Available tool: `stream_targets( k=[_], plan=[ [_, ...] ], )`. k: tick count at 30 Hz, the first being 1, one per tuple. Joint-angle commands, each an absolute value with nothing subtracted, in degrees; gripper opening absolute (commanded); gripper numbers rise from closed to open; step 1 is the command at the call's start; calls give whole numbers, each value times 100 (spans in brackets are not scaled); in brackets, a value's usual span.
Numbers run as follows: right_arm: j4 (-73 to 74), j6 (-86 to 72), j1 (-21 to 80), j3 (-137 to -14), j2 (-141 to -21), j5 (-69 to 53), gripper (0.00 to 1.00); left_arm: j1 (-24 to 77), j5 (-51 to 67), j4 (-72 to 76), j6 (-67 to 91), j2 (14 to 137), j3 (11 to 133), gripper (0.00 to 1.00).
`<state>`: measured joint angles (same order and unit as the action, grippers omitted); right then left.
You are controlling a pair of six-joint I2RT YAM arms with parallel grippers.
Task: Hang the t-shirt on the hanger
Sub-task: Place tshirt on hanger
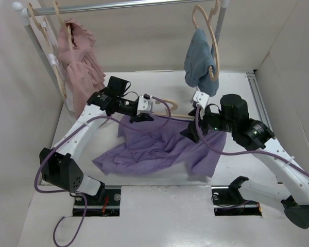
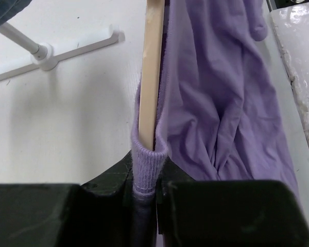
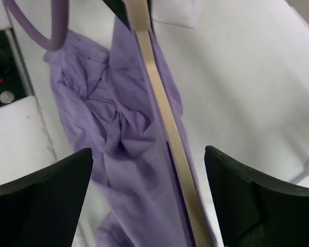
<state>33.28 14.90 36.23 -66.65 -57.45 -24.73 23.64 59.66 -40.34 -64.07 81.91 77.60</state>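
Top external | white tabletop (image 1: 159,216), pale walls (image 1: 15,154), rail (image 1: 123,6) at back | t-shirt (image 1: 154,146) heaped mid-tabletop, collar round hanger (image 2: 152,67) | left claw (image 2: 145,190) pinches collar | right claw (image 3: 147,154) spread astride hanger

The t-shirt (image 1: 154,149) lies mid-way across the table (image 1: 159,216), and the hanger (image 2: 152,77) runs left to right along its far edge, left end tucked inside the fabric. The left gripper (image 1: 140,116) sits at that end and the right gripper (image 1: 192,133) at the other. Behind them, a rail (image 1: 129,6) carries one garment (image 1: 80,56) far left and another (image 1: 198,62) far right.
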Motion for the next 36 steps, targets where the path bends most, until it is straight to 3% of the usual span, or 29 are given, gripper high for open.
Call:
stream_targets(
  k=[1, 9, 16, 23, 32, 36],
  plan=[
    [3085, 1275, 3402, -6793, -5634, -2189, 100, 2276, 6601, -3903, -6170, 7788, 7744, 0],
    [3673, 860, 3208, -7242, -5186, -405, 100, 2276, 6276, -3779, -6108, 7726, 7542, 0],
    [4438, 1379, 3208, -7619, -5054, -1133, 100, 2276, 6161, -3841, -6267, 7726, 7488, 0],
    [5738, 1521, 3208, -7657, -5273, -1020, 100, 2276, 6038, -3973, -6504, 7787, 7488, 0],
    [5888, 1380, 2927, -7805, -5905, -527, 100, 2276, 6038, -4148, -6688, 7787, 7655, 0],
    [6029, 1512, 2927, -8024, -6248, -667, 85, 2276, 6038, -4148, -6688, 7787, 7655, 0]
  ],
)
